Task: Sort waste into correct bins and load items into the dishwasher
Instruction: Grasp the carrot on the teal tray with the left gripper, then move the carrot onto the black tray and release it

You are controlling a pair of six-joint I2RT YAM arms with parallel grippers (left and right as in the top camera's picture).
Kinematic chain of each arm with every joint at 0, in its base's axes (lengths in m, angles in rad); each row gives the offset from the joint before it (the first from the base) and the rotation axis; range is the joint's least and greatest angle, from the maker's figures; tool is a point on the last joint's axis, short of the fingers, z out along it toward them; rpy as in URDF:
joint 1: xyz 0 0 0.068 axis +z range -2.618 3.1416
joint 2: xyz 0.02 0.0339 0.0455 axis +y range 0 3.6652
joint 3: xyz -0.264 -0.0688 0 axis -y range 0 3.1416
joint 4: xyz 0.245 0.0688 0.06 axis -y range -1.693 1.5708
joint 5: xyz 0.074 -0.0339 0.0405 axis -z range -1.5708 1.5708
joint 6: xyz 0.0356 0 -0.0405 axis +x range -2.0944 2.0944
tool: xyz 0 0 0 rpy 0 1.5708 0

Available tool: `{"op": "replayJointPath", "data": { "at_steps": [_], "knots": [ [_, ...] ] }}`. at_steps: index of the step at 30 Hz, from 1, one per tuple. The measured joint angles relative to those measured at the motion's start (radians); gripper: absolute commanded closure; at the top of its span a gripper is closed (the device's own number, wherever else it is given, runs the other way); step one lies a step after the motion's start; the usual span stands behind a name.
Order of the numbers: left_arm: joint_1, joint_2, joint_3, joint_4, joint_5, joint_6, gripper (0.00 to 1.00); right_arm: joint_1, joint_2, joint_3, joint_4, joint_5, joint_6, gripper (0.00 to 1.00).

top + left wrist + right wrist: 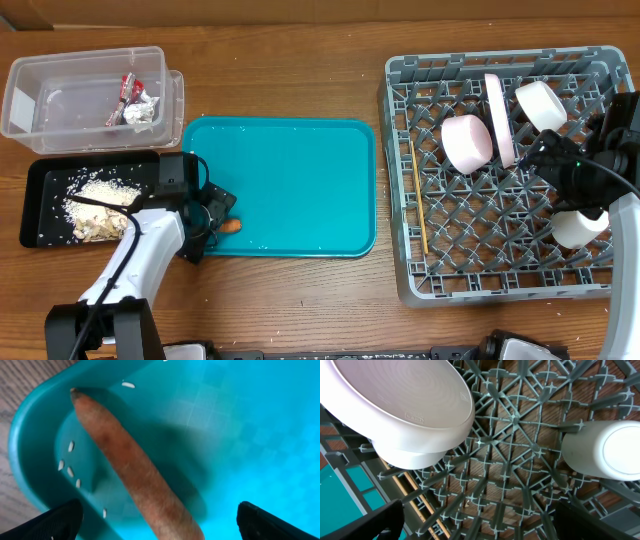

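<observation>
The orange carrot-like stick (232, 226) lies at the front left corner of the teal tray (290, 150). My left gripper (213, 213) is open, with its fingers on either side of the stick (135, 470), and a few rice grains (70, 446) lie beside it. The clear tub (60, 90) holds the red wrapper (128, 86) and the foil ball (142, 112). The black tray (45, 190) holds rice scraps (100, 195). The grey rack (500, 250) holds a plate (499, 120), two bowls (467, 142) (540, 104), a cup (580, 227) and chopsticks (417, 195). My right gripper (560, 165) is open and empty above the rack floor (515, 460).
In the right wrist view the plate stands on edge at upper left, the cup (605, 450) lies on its side at right, and the chopsticks (402, 482) run along the rack's left side. Bare wooden table surrounds the tray and bins.
</observation>
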Motion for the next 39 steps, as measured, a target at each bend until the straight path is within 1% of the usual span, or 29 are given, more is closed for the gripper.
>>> {"op": "replayJointPath", "data": {
  "at_steps": [5, 6, 8, 9, 10, 12, 14, 18, 21, 25, 32, 36, 39],
  "knots": [
    [0.000, 0.032, -0.014, 0.035, -0.003, 0.000, 0.00, 0.000, 0.000, 0.000, 0.000, 0.000, 0.000, 0.03],
    [0.000, 0.047, -0.013, 0.041, -0.006, 0.000, 0.03, 0.000, 0.000, 0.000, 0.000, 0.000, 0.000, 0.03],
    [0.000, 0.058, -0.005, 0.045, -0.013, -0.003, 0.14, 0.000, 0.000, 0.000, 0.000, 0.000, 0.000, 0.03],
    [0.000, 0.062, -0.003, 0.044, -0.018, -0.004, 0.23, 0.000, 0.000, 0.000, 0.000, 0.000, 0.000, 0.03],
    [0.000, 0.066, -0.002, 0.045, -0.023, -0.005, 0.29, 0.000, 0.000, 0.000, 0.000, 0.000, 0.000, 0.03],
    [0.000, 0.071, 0.001, 0.046, -0.030, -0.003, 0.40, 0.000, 0.000, 0.000, 0.000, 0.000, 0.000, 0.03],
    [0.000, 0.075, 0.001, 0.046, -0.034, -0.003, 0.50, 0.000, 0.000, 0.000, 0.000, 0.000, 0.000, 0.03],
    [0.000, 0.083, 0.008, 0.045, -0.033, 0.021, 0.59, 0.000, 0.000, 0.000, 0.000, 0.000, 0.000, 0.03],
    [0.000, 0.095, 0.026, 0.029, -0.029, 0.056, 0.70, 0.000, 0.000, 0.000, 0.000, 0.000, 0.000, 0.03],
    [0.001, 0.113, 0.093, -0.044, -0.026, 0.116, 0.84, 0.000, 0.000, 0.000, 0.000, 0.000, 0.000, 0.03],
    [0.045, 0.115, 0.320, -0.217, -0.028, 0.214, 0.83, 0.000, 0.000, 0.000, -0.001, -0.006, 0.000, 0.03],
    [0.095, 0.115, 0.426, -0.267, -0.049, 0.245, 0.82, 0.000, 0.000, 0.000, 0.000, -0.007, 0.000, 0.03],
    [0.154, 0.115, 0.464, -0.269, -0.061, 0.257, 0.82, 0.000, 0.000, 0.000, 0.000, -0.007, 0.000, 0.03]
  ]
}}
